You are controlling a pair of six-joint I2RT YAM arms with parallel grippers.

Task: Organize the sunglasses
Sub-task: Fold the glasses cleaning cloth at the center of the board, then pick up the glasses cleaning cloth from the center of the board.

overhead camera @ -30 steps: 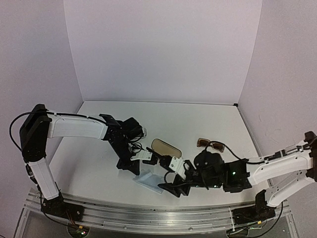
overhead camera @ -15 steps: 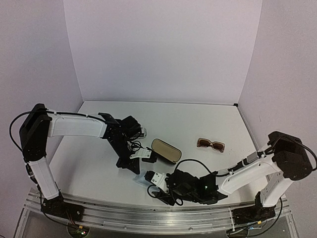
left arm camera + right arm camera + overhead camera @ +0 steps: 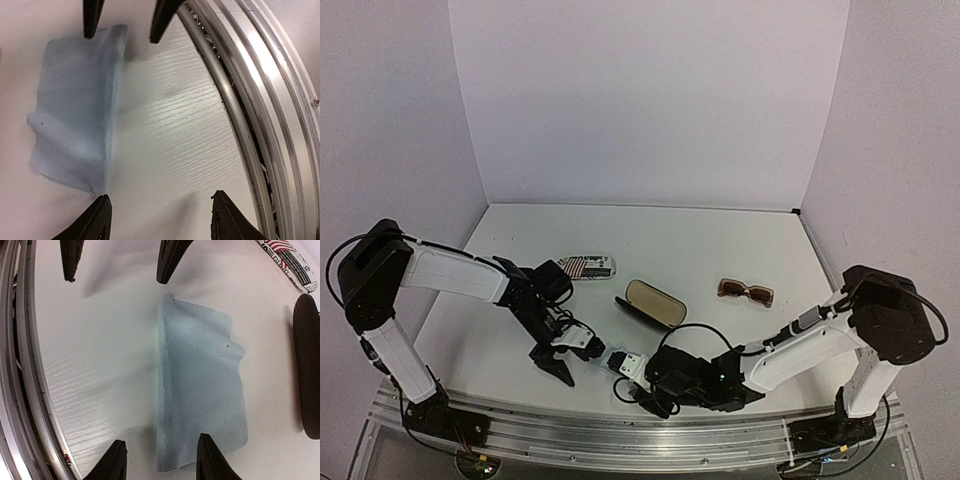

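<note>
The brown sunglasses (image 3: 745, 291) lie folded on the table at the right, far from both grippers. My left gripper (image 3: 558, 366) and right gripper (image 3: 630, 386) face each other at the near edge over a pale blue cloth (image 3: 75, 115). In the left wrist view my left gripper (image 3: 162, 222) is open at the edge of the cloth, with bare table to one side. In the right wrist view my right gripper (image 3: 161, 464) is open and straddles the folded edge of the cloth (image 3: 200, 385), one finger (image 3: 210, 460) over the fabric.
An open black case (image 3: 655, 303) lies mid-table and shows as a dark oval (image 3: 307, 365) beside the cloth. A striped case (image 3: 585, 266) lies behind my left arm. The metal rail (image 3: 250, 100) of the table's front edge runs close to both grippers.
My left gripper has moved from beside the black case toward the front edge and opened. My right arm has swung left along the front to the cloth, its jaws narrowing.
</note>
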